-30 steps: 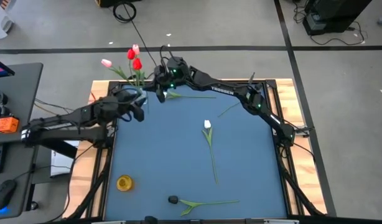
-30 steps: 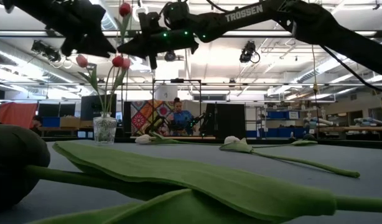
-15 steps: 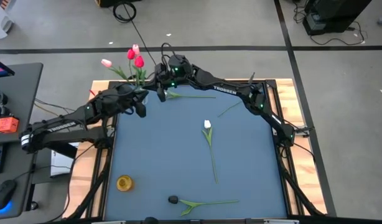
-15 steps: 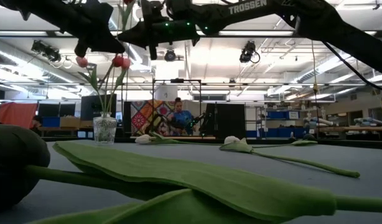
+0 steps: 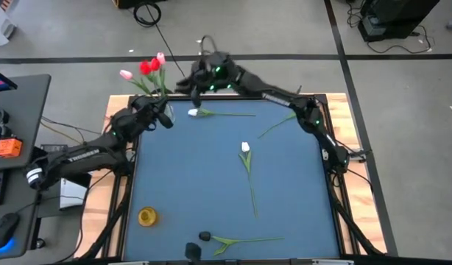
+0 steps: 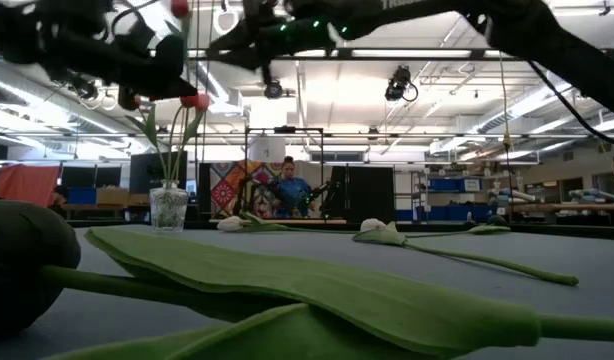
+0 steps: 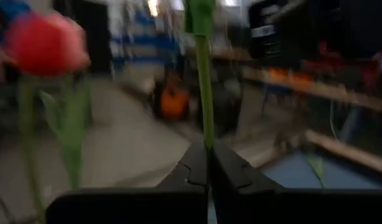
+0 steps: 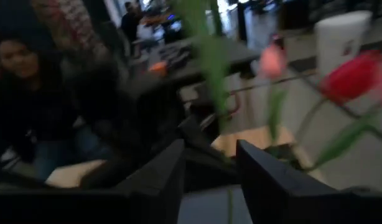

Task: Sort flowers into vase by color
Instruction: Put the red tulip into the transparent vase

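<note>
A glass vase [image 6: 169, 208] stands at the table's far left corner with red tulips [image 5: 149, 66] and a pink one [image 5: 126, 74] in it. My left gripper [image 5: 164, 115] is at the vase, above its mouth, shut on a green stem [image 7: 205, 93]. My right gripper [image 8: 209, 165] is open, high beyond the table's far edge [image 5: 188, 82], with a blurred stem in front of its fingers. Two white tulips [image 5: 193, 112] [image 5: 245, 147] and a dark-headed one [image 5: 205, 236] lie flat on the blue table. My left gripper pinches a thin green stem [image 7: 206, 142] between its two fingertips, which lie across it. The stem rises upright from the fingers to a leaf [image 7: 200, 15]. Its flower head lies outside the wrist view, and the gripper hides its lower end.
A yellow round object [image 5: 146, 216] sits near the table's front left. A loose green stem [image 5: 274, 126] lies at the far right. Wooden borders [image 5: 344, 118] frame the blue mat. People sit in the room behind the table [image 6: 287, 185].
My left gripper has gone toward the far edge to the vase and shut on a stem. My right gripper has opened, let go and drawn up and back beyond the far edge. The red tulip heads have shifted a little to the left.
</note>
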Controlling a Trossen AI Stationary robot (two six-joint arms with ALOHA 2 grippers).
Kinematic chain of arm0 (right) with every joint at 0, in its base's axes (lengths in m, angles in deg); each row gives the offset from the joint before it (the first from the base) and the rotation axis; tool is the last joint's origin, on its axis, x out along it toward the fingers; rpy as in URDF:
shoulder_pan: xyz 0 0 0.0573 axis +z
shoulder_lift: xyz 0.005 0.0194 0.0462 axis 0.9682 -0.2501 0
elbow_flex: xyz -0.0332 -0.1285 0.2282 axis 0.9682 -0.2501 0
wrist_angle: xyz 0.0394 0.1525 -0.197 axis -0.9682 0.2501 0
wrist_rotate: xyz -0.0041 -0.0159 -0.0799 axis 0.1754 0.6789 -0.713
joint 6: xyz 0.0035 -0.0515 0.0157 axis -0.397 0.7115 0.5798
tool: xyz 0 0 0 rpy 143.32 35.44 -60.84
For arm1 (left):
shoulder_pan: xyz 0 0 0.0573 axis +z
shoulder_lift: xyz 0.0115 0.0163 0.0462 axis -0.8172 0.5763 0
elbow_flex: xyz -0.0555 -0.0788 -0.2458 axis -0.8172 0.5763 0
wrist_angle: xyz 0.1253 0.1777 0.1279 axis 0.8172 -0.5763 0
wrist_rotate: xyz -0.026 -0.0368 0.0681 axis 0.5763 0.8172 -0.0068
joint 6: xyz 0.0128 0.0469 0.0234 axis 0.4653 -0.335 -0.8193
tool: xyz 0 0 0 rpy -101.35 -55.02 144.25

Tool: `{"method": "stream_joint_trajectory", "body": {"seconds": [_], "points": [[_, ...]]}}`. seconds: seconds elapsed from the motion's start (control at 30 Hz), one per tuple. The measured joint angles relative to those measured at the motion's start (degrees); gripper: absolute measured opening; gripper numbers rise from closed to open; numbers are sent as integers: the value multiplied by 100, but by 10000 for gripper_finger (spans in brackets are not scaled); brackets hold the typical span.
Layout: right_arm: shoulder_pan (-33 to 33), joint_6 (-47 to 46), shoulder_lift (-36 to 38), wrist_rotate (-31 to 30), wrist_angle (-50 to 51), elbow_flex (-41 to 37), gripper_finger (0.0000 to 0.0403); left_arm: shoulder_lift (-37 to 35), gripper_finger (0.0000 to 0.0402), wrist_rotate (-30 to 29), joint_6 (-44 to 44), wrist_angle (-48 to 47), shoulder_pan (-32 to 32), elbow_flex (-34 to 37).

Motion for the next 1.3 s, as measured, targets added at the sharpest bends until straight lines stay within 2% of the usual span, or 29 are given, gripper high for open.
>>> {"method": "stream_joint_trajectory", "body": {"seconds": [0.07, 0.17, 0.47, 0.7, 0.93, 1.3], "points": [[-101, 89, 171, -90, 171, 14, 163, -4, 3, 18, -43, 1025, 294, 540], [-223, 235, 329, -120, 500, 11, 165, -15, 2, 4, -127, 1780, 612, 1036], [-395, 258, 443, -77, 858, 2, 158, -33, 1, 52, -566, 1801, 1122, 1098], [-369, 409, 439, -92, 841, 1, 158, 343, 1, 360, -592, 1991, 1487, 1098], [-373, 406, 439, -92, 947, 1, 158, 919, 3, 428, -589, 2732, 1520, 1101], [-371, 426, 437, -51, 1110, 1, 158, 1587, 7, 428, -569, 3089, 1517, 1101]]}}
